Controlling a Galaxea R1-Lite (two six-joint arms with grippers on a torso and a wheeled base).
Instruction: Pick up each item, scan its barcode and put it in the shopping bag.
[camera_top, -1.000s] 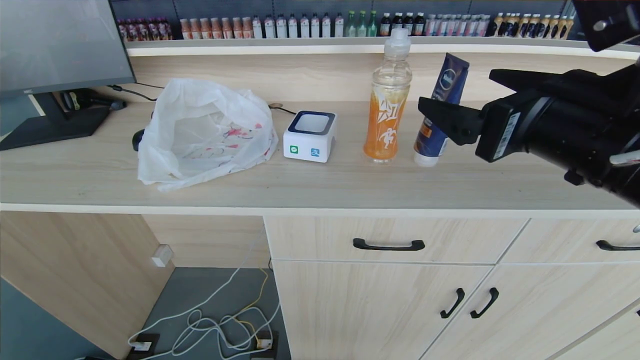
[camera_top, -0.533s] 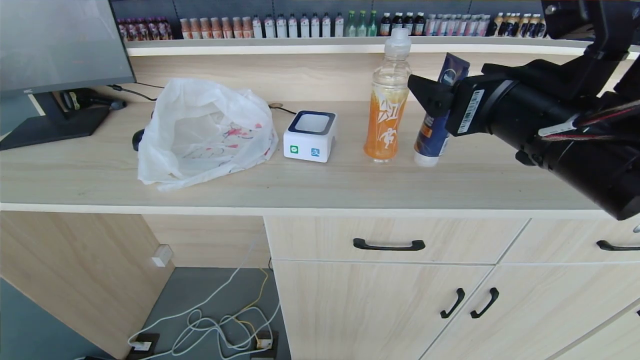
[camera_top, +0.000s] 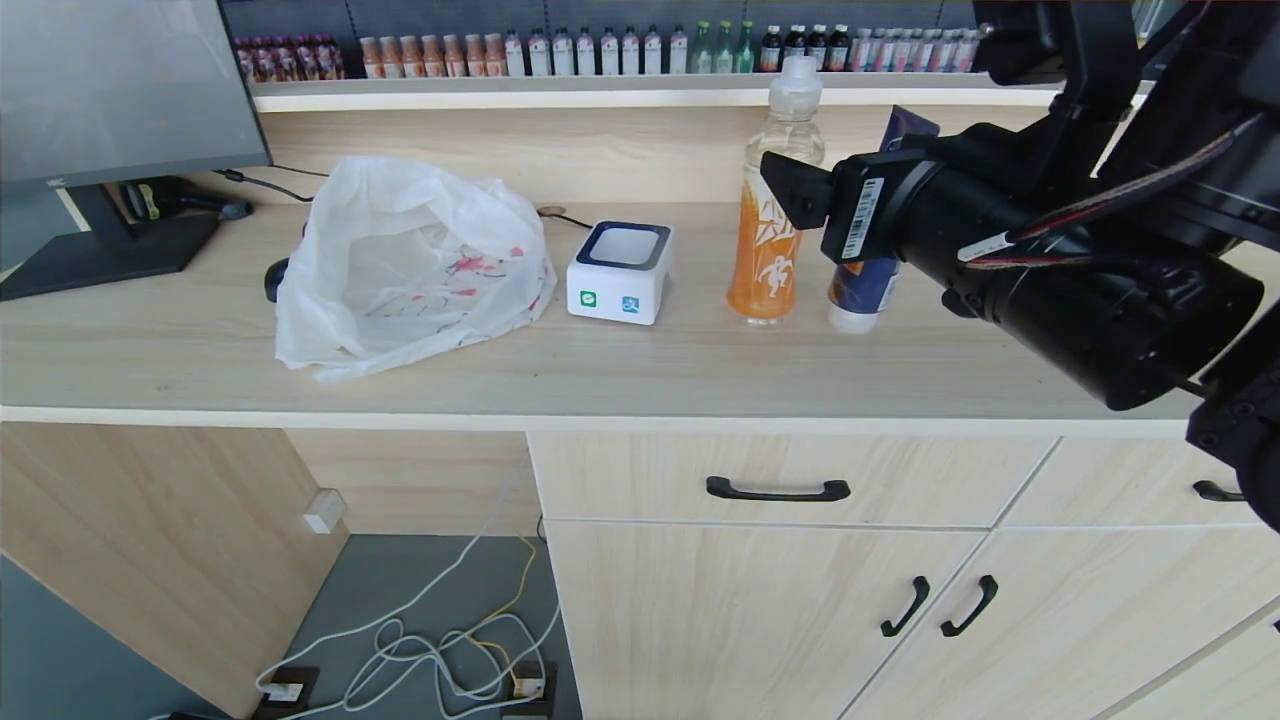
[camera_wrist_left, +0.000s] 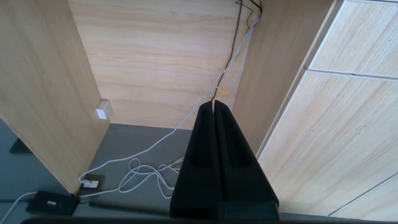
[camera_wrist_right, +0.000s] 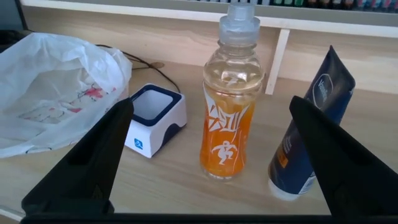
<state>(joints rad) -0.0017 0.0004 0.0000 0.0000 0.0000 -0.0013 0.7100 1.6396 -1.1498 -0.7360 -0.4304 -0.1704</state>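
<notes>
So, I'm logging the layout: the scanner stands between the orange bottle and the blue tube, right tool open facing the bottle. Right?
Not quite. The head view shows the scanner between the shopping bag and the orange bottle; the blue tube is on the bottle's other side. The right tool is open, facing the bottle.

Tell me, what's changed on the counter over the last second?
The robot's right hand, open and empty, moved left and slightly up, toward the orange drink bottle and in front of the blue tube. Nothing was grabbed. Bottle, tube, scanner and bag stayed put.
</notes>
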